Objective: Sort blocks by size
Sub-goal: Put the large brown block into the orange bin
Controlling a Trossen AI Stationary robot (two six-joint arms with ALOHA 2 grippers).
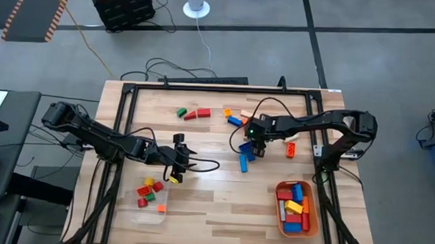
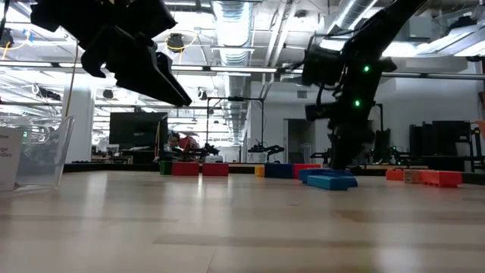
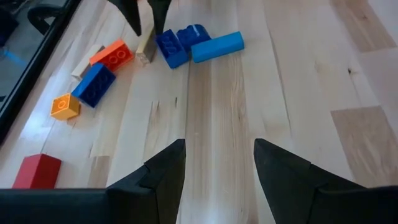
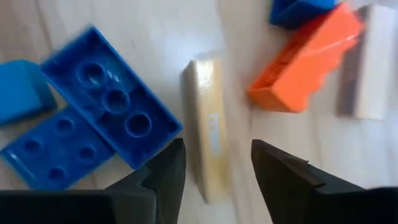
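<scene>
Nearest the front edge of the tabletop (image 1: 221,210), the orange tray (image 1: 279,213) at the right holds long blocks in blue, red and yellow, while the clear plastic tray (image 1: 149,216) at the left holds short red, yellow, green and orange blocks. Mid-tabletop, the left claw (image 1: 176,164) hovers with fingers parted, holding nothing. Farther on, the right claw (image 4: 214,180) stands released, fingers either side of a tan bar (image 4: 208,130), beside two blue bricks (image 4: 112,115) and an orange brick (image 4: 305,56). Toward the far edge lie loose red and green blocks (image 1: 193,113).
</scene>
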